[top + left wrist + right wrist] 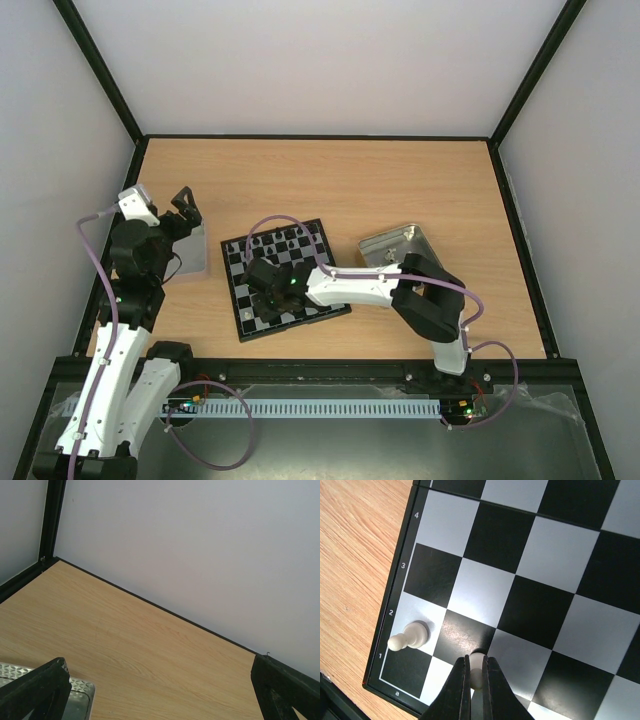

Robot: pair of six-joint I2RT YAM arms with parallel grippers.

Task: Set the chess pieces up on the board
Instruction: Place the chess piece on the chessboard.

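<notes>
Right end effector (477,660) pinching white piece (476,674) just above board (545,555), near its corner, with fingers pressing tight on it. White pawn (410,636) sitting on edge square nearby. Black pieces (285,240) lining board's far side. Left end effector (159,662) hovering, spread wide, over silver tray (80,692) on counter (125,640) — tray contents hidden. Second tray (392,243) lying right of board.

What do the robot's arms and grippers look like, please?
The left arm and right arm have white links, black joints and trailing lilac cables. The left gripper and right gripper are black. A green light glows on the right wrist.
</notes>
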